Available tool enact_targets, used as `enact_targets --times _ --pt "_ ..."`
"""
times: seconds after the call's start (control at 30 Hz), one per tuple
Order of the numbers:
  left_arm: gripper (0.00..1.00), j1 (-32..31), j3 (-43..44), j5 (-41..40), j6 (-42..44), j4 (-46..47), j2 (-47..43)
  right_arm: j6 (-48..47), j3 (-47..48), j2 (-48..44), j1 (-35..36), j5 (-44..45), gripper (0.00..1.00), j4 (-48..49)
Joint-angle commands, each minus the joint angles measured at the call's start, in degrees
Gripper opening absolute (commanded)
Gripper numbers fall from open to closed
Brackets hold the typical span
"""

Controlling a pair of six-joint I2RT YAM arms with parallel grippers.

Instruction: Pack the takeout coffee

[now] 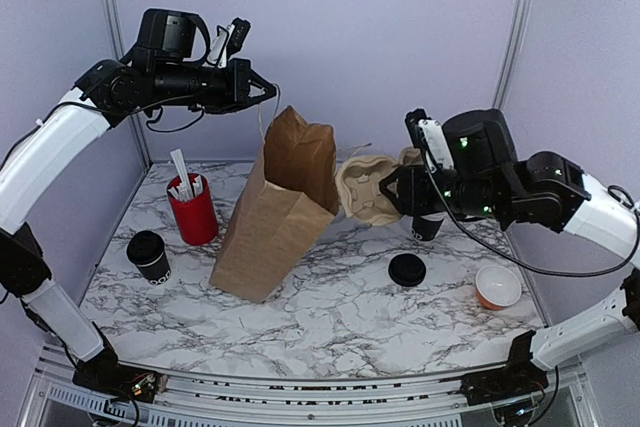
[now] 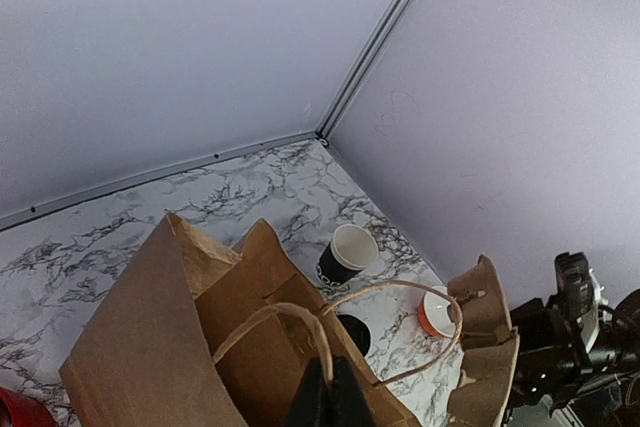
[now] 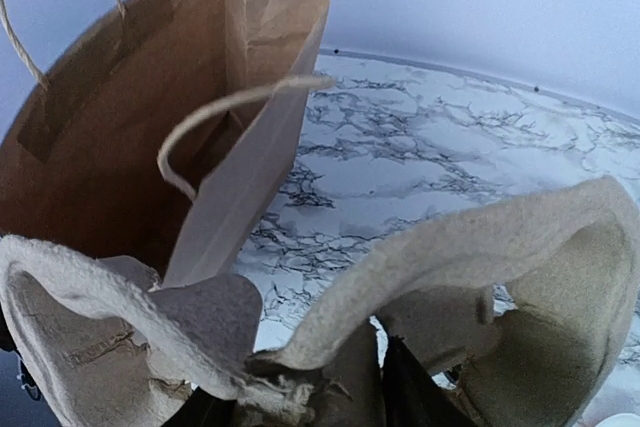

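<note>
The takeout coffee (image 1: 150, 255), a small black lidded cup, stands at the table's left, far from both grippers. A brown paper bag (image 1: 280, 202) stands tilted mid-table. High above it, my left gripper (image 1: 270, 93) is shut on one of the bag's string handles (image 2: 300, 322), which is pinched between its fingertips (image 2: 330, 402). My right gripper (image 1: 400, 192) is part open around the wall of a pulp cup carrier (image 1: 368, 187), held off the table just right of the bag. In the right wrist view the carrier (image 3: 480, 247) fills the foreground, with the bag's open mouth (image 3: 130, 147) beyond it.
A red cup with stirrers (image 1: 192, 212) stands left of the bag. To its right are an open black cup with a white inside (image 2: 348, 252), a loose black lid (image 1: 407, 269) and a small orange cup (image 1: 498, 287). Walls close the back and sides.
</note>
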Motion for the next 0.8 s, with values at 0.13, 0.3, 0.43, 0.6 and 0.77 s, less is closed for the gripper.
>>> enact_targets --times 0.13,0.3,0.43,0.6,0.77 --pt "0.0 -4.74 4.94 6.47 -0.02 -1.2 3.68 -7.09 13.17 -4.25 -1.19 6.77 0.43 -7.36" --pt "0.0 -8.54 9.33 5.75 -1.62 -1.22 6.36 -11.1 21.65 -2.87 -1.19 7.11 0.43 -7.97" --pt "0.0 -8.92 9.1 6.6 -6.32 1.04 6.77 -15.09 28.12 0.35 -1.21 2.46 0.43 -7.51" --pt "0.0 -8.37 2.83 9.09 -9.83 5.04 4.46 -18.53 33.68 6.11 -1.19 -4.93 0.43 -7.78" --pt "0.0 -5.73 -5.5 10.86 -9.91 7.94 1.68 -20.42 36.39 11.89 -1.26 -9.97 0.43 -8.03"
